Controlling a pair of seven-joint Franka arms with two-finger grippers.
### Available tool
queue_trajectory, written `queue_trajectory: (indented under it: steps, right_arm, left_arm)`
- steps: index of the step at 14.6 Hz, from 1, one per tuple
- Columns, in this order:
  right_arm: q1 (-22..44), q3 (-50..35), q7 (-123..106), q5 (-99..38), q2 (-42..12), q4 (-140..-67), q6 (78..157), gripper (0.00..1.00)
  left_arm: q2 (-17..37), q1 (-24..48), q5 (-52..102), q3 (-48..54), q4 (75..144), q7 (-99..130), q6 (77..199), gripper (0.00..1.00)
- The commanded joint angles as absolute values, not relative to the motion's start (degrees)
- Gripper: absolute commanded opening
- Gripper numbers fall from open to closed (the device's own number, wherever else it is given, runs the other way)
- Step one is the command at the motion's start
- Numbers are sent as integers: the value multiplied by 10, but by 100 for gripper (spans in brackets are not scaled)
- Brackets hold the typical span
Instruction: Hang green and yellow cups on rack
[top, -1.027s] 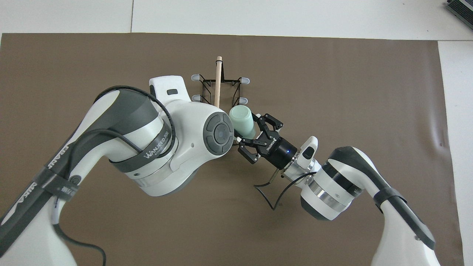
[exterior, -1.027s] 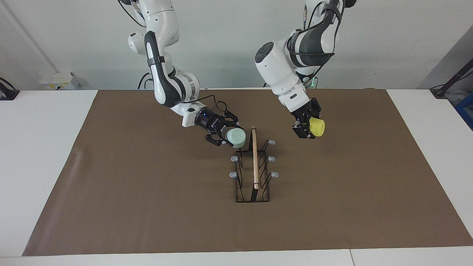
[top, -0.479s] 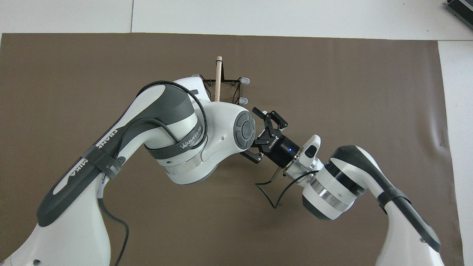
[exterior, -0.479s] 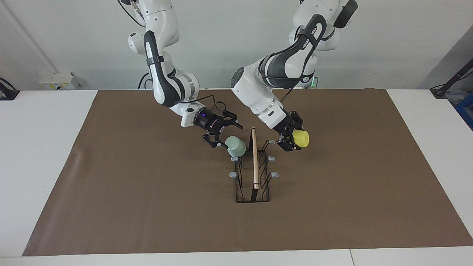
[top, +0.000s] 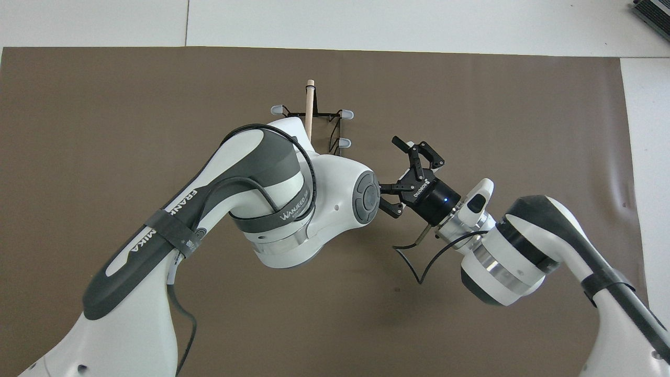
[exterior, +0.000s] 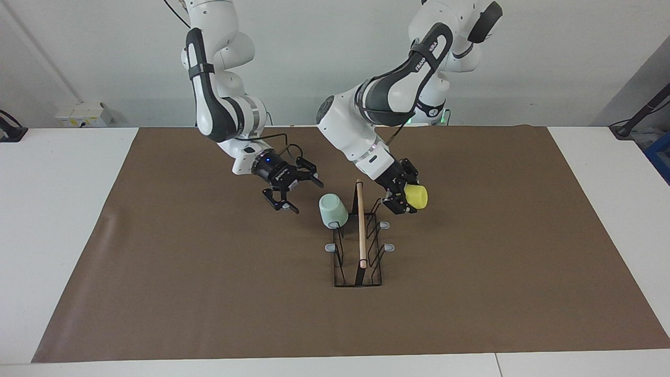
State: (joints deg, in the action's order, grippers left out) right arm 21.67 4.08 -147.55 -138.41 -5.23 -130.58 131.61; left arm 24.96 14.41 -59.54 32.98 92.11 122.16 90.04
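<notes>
The pale green cup (exterior: 333,210) hangs tilted on a peg of the black wire rack (exterior: 360,235), on the side toward the right arm's end. My right gripper (exterior: 308,198) is open and empty, a short way off the green cup toward that same end. My left gripper (exterior: 407,198) is shut on the yellow cup (exterior: 417,196) and holds it at the rack's other side, by the peg nearest the robots. I cannot tell whether the cup touches that peg. In the overhead view my left arm hides both cups and most of the rack (top: 314,112); the right gripper (top: 391,173) shows open.
A brown mat (exterior: 209,293) covers the table's middle, with white tabletop (exterior: 57,209) at both ends. The rack's grey-tipped pegs (exterior: 388,247) farther from the robots are bare. A small white box (exterior: 84,114) sits at the table's edge by the wall.
My right gripper has opened, left the green cup on its peg and drawn back toward the right arm's end. My left gripper has brought the yellow cup down beside the rack.
</notes>
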Motion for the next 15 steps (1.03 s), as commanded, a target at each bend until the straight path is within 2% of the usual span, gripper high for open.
queue_trajectory:
  steps: [1,5,9,15]
  right_arm:
    - [165,36,-1434,-1275,-29,-1309,1318,100]
    - [83,40,-1330,-1090,-17,-1291,1282,100]
    - [6,40,-1217,-891,-21,-1244,1239,100]
    - [-61,40,-1025,-651,-24,-1171,1180,100]
  left_arm:
    - [269,163,-623,329,904,1256,876,24]
    - [277,182,-637,330,904,1258,862,24]
    - [285,191,-663,330,906,1275,860,24]
    - [288,195,-674,341,918,1292,868,24]
